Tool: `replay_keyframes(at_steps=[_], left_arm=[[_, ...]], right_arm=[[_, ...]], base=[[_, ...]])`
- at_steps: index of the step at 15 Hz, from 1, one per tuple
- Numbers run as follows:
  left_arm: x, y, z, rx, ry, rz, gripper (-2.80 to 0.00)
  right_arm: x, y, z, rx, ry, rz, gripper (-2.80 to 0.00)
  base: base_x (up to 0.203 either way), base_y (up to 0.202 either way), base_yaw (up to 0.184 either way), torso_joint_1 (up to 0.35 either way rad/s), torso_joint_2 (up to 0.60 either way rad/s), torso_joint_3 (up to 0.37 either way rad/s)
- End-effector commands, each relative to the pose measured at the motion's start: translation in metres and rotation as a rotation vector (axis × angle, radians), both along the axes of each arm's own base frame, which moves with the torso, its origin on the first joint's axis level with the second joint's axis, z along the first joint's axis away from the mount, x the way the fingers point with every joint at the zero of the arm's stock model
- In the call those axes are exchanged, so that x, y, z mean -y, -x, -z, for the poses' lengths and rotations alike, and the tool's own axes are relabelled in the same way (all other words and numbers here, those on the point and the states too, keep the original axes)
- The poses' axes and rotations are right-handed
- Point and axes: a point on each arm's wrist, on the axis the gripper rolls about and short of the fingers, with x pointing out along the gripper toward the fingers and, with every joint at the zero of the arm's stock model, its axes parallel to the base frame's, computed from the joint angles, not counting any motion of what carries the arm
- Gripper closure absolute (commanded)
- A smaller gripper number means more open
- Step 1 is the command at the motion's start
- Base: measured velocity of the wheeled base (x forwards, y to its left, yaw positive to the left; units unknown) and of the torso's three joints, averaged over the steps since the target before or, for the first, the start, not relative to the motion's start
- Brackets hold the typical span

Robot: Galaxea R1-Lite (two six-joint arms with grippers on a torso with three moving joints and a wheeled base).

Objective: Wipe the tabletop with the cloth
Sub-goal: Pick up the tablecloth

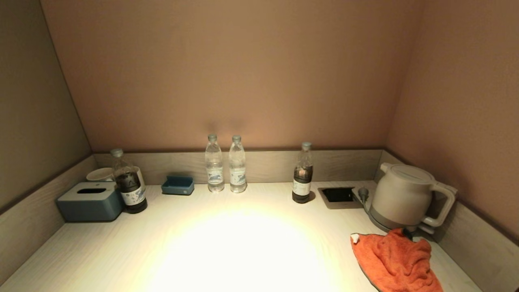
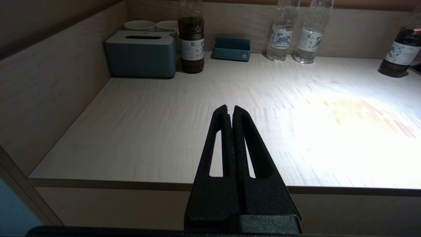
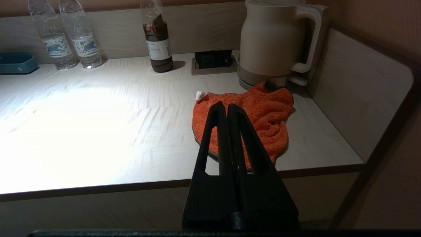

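Observation:
An orange cloth (image 1: 395,261) lies crumpled on the pale wooden tabletop (image 1: 227,247) at the front right, just before the kettle; it also shows in the right wrist view (image 3: 263,115). My right gripper (image 3: 227,107) is shut and empty, held off the table's front edge, short of the cloth. My left gripper (image 2: 230,108) is shut and empty, held off the front edge on the left side. Neither gripper shows in the head view.
A white kettle (image 1: 405,196) stands at the right rear by a recessed socket (image 1: 338,194). Two clear bottles (image 1: 225,164) and a dark bottle (image 1: 303,174) stand along the back. A blue tissue box (image 1: 90,200), another dark bottle (image 1: 127,182), cups and a blue tray (image 1: 177,185) sit at the left rear.

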Motion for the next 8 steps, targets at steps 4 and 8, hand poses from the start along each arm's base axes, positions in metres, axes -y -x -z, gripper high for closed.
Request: replay_keyframes(at_steps=[4,8], left_arm=[[0.0000,0.0000,0.0000,0.000,0.001,-0.001,0.00],[0.0000,0.0000,0.0000,0.000,0.001,-0.001,0.00]], right_arm=[[0.0000,0.0000,-0.0002,0.002,0.000,0.000,0.00],[0.0000,0.0000,-0.0002,0.002,0.000,0.000,0.00]], base=[[0.000,0.000,0.000,0.000,0.00,0.000],[0.000,0.000,0.000,0.000,0.00,0.000]])
